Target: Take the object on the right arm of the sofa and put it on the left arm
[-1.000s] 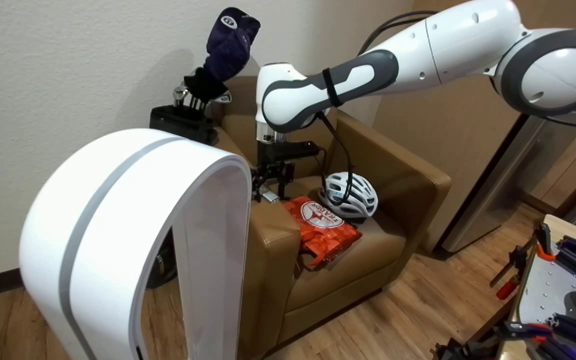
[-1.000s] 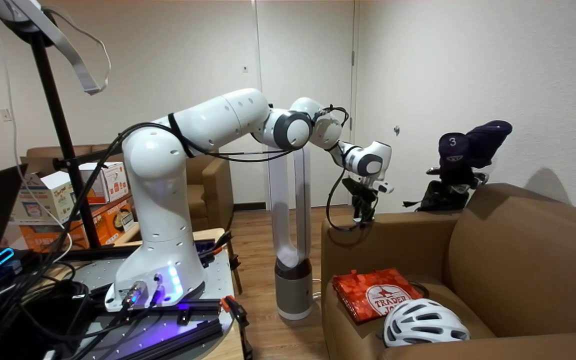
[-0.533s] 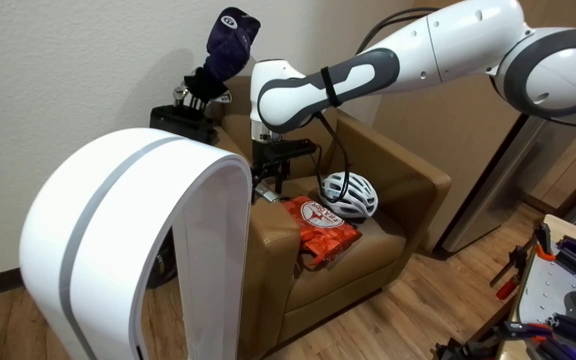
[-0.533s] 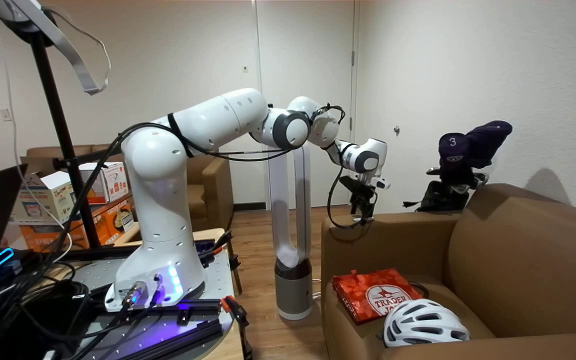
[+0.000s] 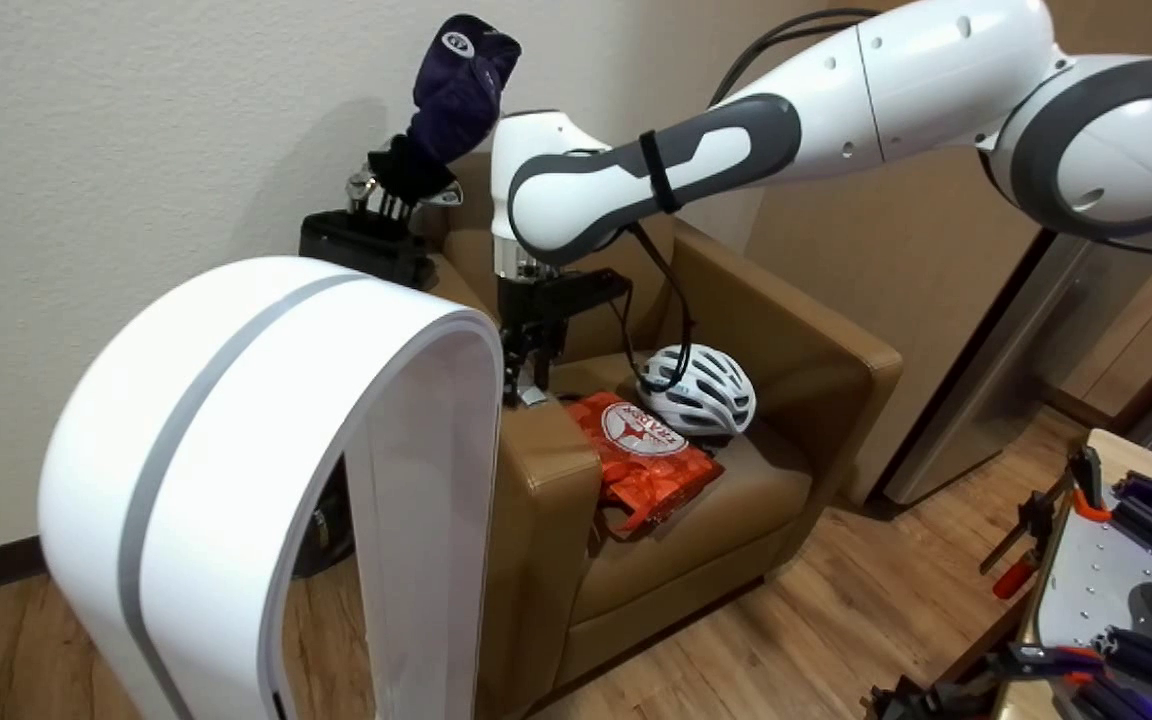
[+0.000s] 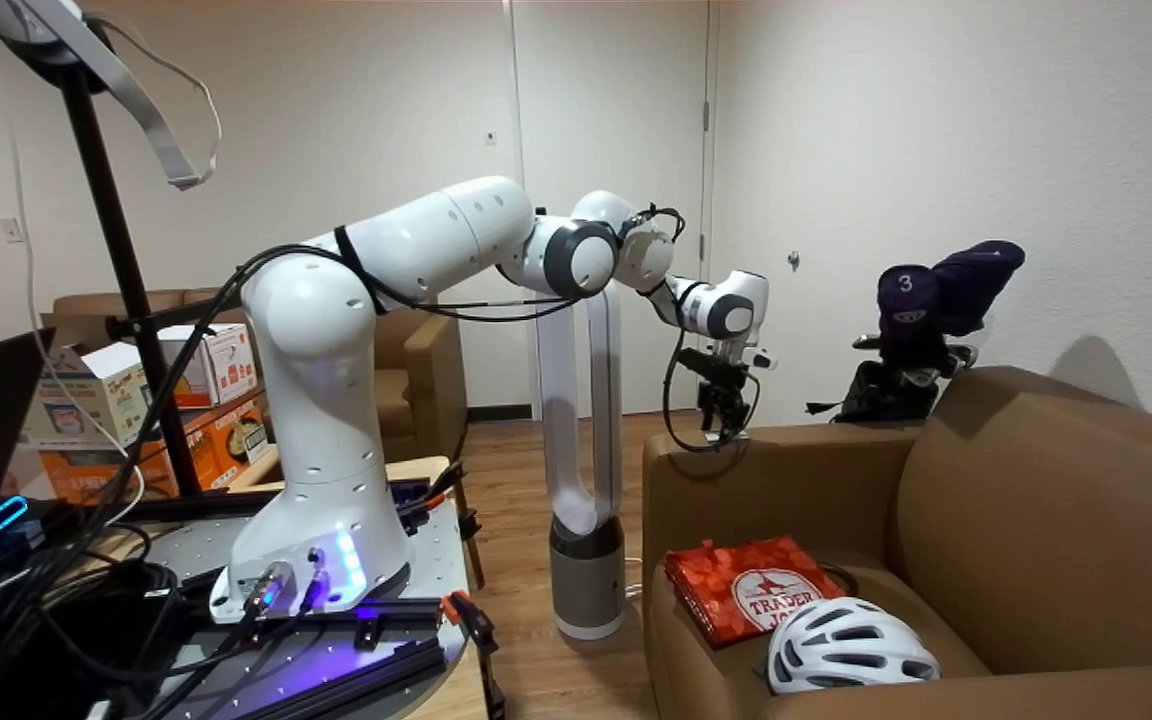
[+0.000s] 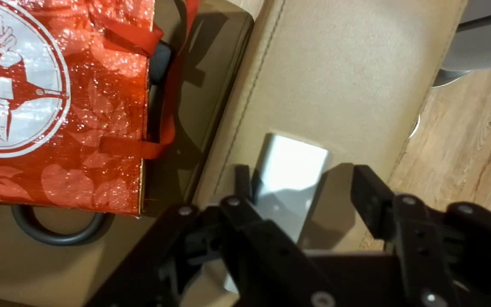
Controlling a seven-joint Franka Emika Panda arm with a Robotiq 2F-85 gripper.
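While gripper (image 7: pixel 301 184) is spread w/ pale obj. (image 7: pixel 291 181) btwn jaws, it hides much of obj. in wrist view.

In wrist view, pale object (image 7: pixel 294 164) partly hidden by gripper (image 7: pixel 301 187), red bag (image 7: pixel 100 115) cropped left; sofa (image 7: pixel 348 76) cropped above.

In an exterior view org/blk clamp (image 6: pixel 477 626) sits at counter (image 6: pixel 451 695) R edge, gry/wht fan (image 6: pixel 584 575) past it, boxes (image 6: pixel 96 400) beyond far edge; red bag (image 6: pixel 726 590) just beside wht helmet (image 6: pixel 854 650).
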